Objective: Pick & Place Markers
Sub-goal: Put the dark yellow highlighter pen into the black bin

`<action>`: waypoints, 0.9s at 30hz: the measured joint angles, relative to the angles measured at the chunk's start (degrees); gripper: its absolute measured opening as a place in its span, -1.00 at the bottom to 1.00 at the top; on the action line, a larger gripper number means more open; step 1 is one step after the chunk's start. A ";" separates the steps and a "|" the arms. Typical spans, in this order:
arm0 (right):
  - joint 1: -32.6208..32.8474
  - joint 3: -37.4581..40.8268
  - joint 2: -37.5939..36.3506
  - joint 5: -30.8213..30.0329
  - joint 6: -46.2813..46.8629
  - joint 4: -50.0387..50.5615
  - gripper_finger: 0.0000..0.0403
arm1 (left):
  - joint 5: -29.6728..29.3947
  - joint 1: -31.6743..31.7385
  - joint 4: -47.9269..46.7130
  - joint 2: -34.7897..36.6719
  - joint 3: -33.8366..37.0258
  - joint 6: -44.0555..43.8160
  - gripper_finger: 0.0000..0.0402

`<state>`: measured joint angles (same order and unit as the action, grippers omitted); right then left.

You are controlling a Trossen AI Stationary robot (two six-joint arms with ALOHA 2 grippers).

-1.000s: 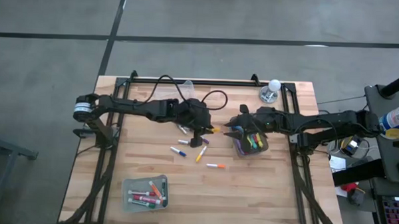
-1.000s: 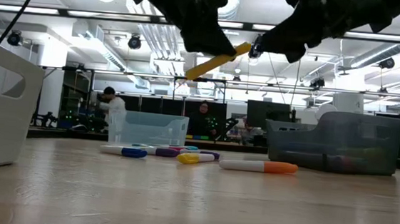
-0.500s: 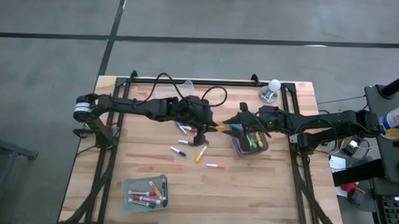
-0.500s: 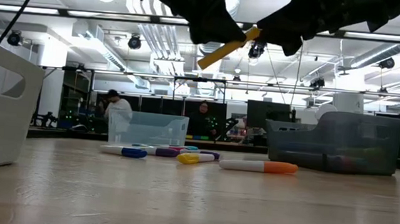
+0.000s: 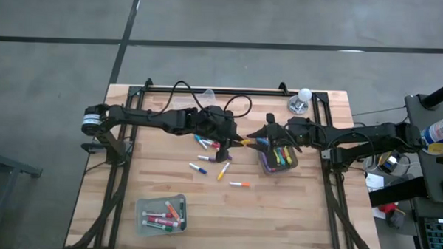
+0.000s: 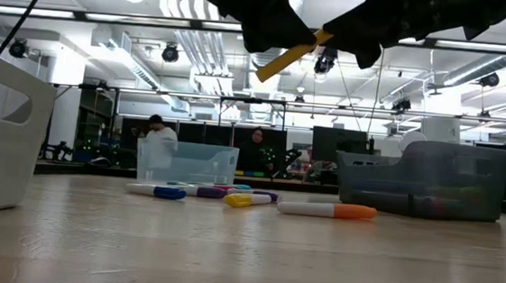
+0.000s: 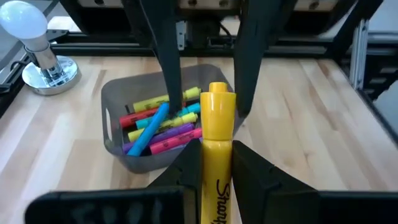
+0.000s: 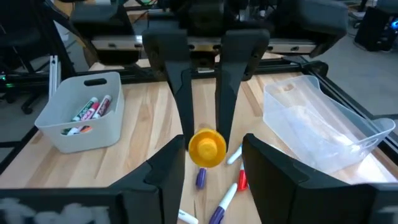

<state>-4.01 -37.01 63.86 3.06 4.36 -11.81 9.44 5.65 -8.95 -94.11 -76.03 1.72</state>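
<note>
Left gripper: we found the left gripper (image 5: 234,143) near the table's centre, its two dark, flat-sided fingers closed narrowly on the yellow marker (image 7: 217,134), a smooth cylindrical pen with a rounded cap and black lettering along its barrel.
Yellow marker: it was raised clear of the wood and tilted in the low view (image 6: 287,56), cap end toward the right gripper at 3 o'clock.
Right gripper: we saw the right gripper (image 8: 208,167) facing the left one, its fingers parted to either side of the yellow cap; we could not tell whether they touched it.
Grey bin: a smoky translucent tub (image 5: 278,157) with rounded corners sat just at 3 o'clock of centre, holding slim pens in yellow, red, blue, pink and purple.
Loose markers: several thin capped pens (image 5: 209,161) lay flat on the boards at 6 o'clock of the left gripper, one with an orange cap (image 5: 240,184) farthest toward 5 o'clock.
White bin: an opaque matte tub (image 5: 161,215) at 7 o'clock held thicker red- and green-capped pens.
Clear bin: a glossy see-through tub (image 8: 323,124) stood at 12 o'clock.
Table: pale planked wood (image 5: 314,216), black-framed.
</note>
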 joint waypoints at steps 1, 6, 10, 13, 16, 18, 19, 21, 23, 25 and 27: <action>0.02 0.00 0.00 0.01 0.00 0.01 -0.29 | 0.12 0.00 0.31 0.00 -0.02 -0.43 -0.72; 0.02 0.00 0.00 0.62 0.51 0.45 -0.46 | 0.58 0.00 0.92 -0.02 0.03 -0.49 -0.72; 0.02 0.00 0.00 1.15 0.33 0.69 -0.65 | 0.66 0.02 1.03 -0.02 0.01 -0.60 -0.72; 0.00 0.00 0.00 3.03 -0.04 0.35 -0.77 | 1.07 0.01 0.98 -0.02 0.00 -0.01 -0.72; 0.00 0.02 -0.01 3.36 -0.24 -0.03 -0.82 | 1.67 0.11 0.61 0.02 -0.30 -0.06 -0.72; 0.00 0.04 -0.02 3.48 -0.24 -0.07 -0.82 | 1.98 0.11 0.70 0.04 -0.33 0.00 -0.72; 0.00 0.04 -0.02 3.46 -0.22 -0.36 -0.80 | 2.06 0.12 0.91 0.03 -0.34 0.13 -0.72; 0.00 0.04 -0.02 3.46 0.10 -0.68 -0.75 | 2.05 0.13 1.25 -0.03 -0.34 0.15 -0.72; 0.00 0.04 -0.02 3.46 0.39 -0.96 -0.70 | 2.00 0.13 1.47 -0.04 -0.35 0.15 -0.72; 0.02 0.04 -0.02 3.46 0.42 -1.33 -0.63 | 1.98 0.15 1.62 -0.09 -0.45 0.15 -0.72; 0.02 0.04 0.00 3.46 0.87 -2.22 -0.57 | 1.99 0.15 1.86 -0.09 -0.45 0.15 -0.72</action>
<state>-3.99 -36.97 63.86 6.52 5.23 -14.02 11.42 5.80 -7.09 -94.19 -76.49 1.87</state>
